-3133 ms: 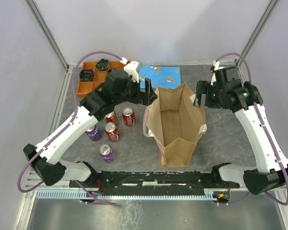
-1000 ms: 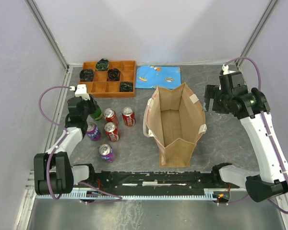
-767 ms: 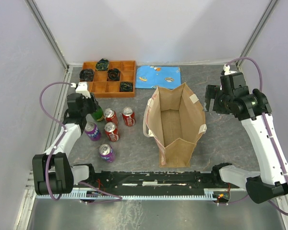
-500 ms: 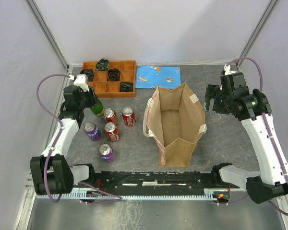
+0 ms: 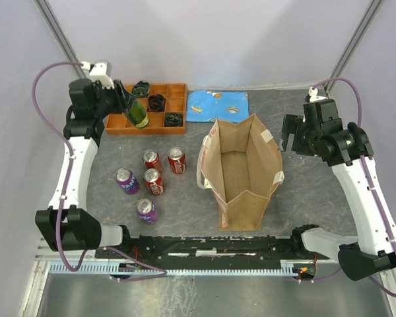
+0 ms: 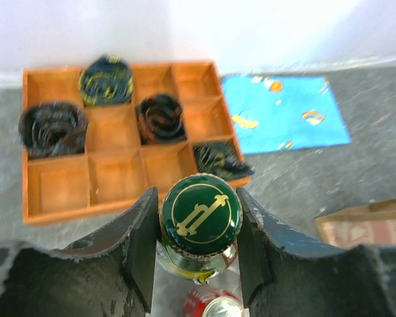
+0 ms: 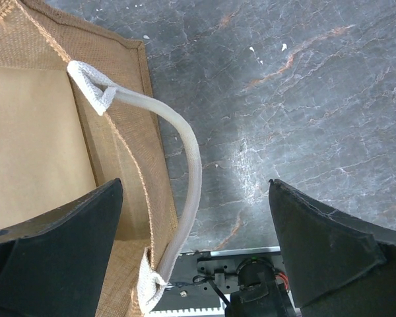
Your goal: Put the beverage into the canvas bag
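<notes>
The left pincer (image 6: 199, 206) is clamped on the neck of a green glass bottle (image 5: 138, 114) with a round, gold-stamped cap. It holds the bottle raised at the far left, by the orange compartmented tray (image 5: 115, 123). The coarse-woven canvas bag (image 5: 243, 210) stands open mid-scene on the marbled grey surface (image 5: 303, 191), well apart from the bottle. The right pincer (image 7: 195, 228) gapes wide and empty above the bag's right-hand white strap handle (image 7: 189, 155).

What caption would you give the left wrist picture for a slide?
Left gripper shut on a green-capped bottle, orange compartment tray and blue mat beyond.
</notes>
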